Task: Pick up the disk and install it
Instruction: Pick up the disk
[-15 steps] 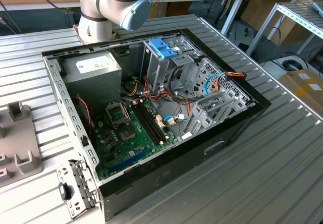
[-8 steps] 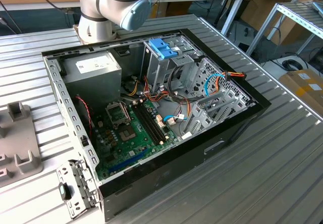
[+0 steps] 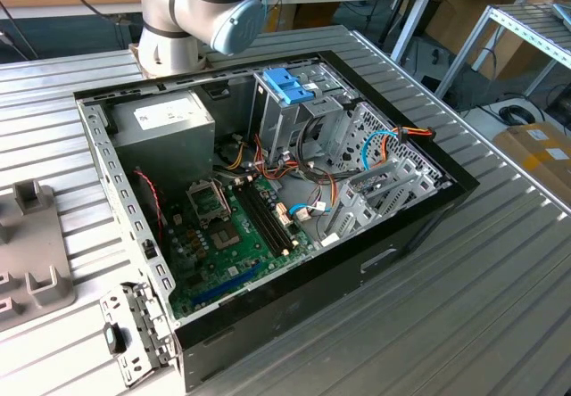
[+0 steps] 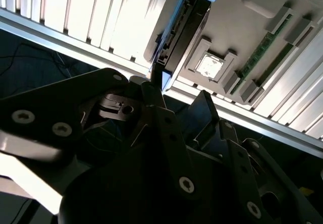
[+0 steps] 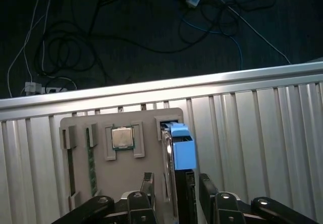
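The disk [image 5: 176,156] is standing on edge in a slot of a grey tray [image 5: 146,148], its light-blue carrier facing up toward the camera in the first wrist view. In the second wrist view the disk [image 4: 179,27] is showing as a dark slab rising from the same tray [image 4: 242,27].

The tool [image 5: 176,177] is hovering over the disk with its jaws apart, one black finger [image 5: 148,183] sitting on each side of it. A sliver of gap seems to be showing between each finger and the disk, though the angle is making that hard to judge. In the second wrist view the tool [image 4: 177,90] is straddling the disk's near end.

Beside the disk, the tray is also carrying a square chip [image 5: 121,137] in a raised frame and green memory sticks [image 5: 92,168] lying in narrow slots. The tray is resting on the ribbed metal desk [image 5: 252,133], near its edge; beyond the edge, cables [image 5: 60,47] are trailing over a dark floor.

In the exterior view an open computer case [image 3: 401,235] is lying on the desk [image 3: 500,307], showing its green board [image 3: 232,226], a grey power supply [image 3: 165,124] and an upright metal cage [image 3: 285,124] with a blue handle [image 3: 287,84]. The arm [image 3: 196,8] is rising behind the case.
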`<state>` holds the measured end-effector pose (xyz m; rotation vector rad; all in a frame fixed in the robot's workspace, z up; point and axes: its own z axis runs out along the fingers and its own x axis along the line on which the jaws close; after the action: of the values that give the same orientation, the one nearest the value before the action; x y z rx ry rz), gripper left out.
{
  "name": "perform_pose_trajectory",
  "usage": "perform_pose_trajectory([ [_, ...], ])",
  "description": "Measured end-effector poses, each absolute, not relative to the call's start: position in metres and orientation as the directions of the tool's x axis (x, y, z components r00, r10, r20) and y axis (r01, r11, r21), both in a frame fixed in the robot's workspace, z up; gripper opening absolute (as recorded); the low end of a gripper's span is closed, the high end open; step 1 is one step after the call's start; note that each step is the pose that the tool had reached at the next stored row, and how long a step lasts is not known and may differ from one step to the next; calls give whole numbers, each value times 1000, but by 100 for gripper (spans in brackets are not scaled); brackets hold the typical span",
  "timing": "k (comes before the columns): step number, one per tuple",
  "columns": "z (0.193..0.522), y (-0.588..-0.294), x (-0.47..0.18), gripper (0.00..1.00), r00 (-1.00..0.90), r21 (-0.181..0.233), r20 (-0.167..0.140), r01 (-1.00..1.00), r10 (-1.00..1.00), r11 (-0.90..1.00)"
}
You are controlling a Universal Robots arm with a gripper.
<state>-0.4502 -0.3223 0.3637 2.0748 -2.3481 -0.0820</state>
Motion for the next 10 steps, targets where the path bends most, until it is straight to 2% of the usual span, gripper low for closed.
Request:
perform_pose_trajectory([
  [10,358,-321,-454,48,-76,45,-41,-996,-996,74],
])
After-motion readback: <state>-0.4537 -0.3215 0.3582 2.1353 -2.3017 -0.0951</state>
